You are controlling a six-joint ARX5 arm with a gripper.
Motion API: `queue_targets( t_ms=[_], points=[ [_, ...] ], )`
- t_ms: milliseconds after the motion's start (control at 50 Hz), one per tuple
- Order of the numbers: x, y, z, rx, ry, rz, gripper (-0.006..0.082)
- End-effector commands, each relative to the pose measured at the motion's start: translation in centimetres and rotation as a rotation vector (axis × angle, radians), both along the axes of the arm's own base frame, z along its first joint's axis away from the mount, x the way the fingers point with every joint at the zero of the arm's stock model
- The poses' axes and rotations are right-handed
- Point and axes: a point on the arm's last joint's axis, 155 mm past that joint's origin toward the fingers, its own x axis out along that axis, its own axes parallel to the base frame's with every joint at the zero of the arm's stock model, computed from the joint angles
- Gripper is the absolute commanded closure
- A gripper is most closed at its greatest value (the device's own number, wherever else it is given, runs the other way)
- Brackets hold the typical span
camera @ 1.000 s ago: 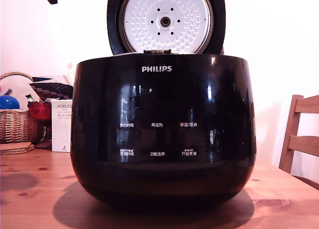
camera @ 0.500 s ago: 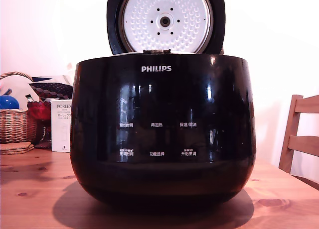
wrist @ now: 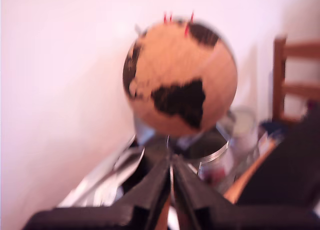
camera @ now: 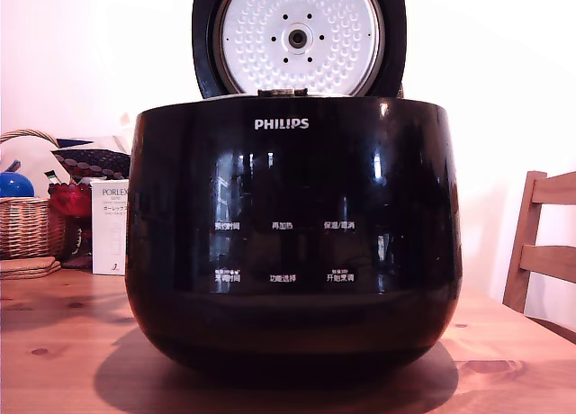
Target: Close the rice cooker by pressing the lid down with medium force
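Observation:
The glossy black rice cooker [camera: 292, 252] fills the middle of the exterior view, with its white PHILIPS logo facing the camera. Its lid [camera: 299, 38] stands open and upright at the back, showing the silver dimpled underside and central hub. No part of my gripper appears in the exterior view. The blurred wrist view shows my gripper [wrist: 171, 165] with its black fingers [wrist: 150, 187] pressed together and nothing between them. A black mass [wrist: 290, 170] at that picture's edge may be part of the cooker; I cannot tell.
The cooker stands on a wooden table [camera: 54, 360]. On the exterior view's left are a wicker basket [camera: 27, 225] and a white box [camera: 110, 227]; a wooden chair [camera: 544, 243] is on its right. The wrist view faces a cork globe [wrist: 180, 77] and metal cans [wrist: 215, 162].
A dark piece at the top left corner of the exterior view one second ago has left the picture. The cooker and its lid have not moved.

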Motion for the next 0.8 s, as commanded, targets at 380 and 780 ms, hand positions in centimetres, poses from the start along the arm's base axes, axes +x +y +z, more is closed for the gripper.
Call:
queue_targets(
  t_ms=[380,780],
  points=[
    [1.3,-3.1,-4.4,-0.14,0.254,-0.126,0.0788],
    [-0.4,-3.4,-5.8,-0.123,0.36,-0.164,0.0788]
  ],
)
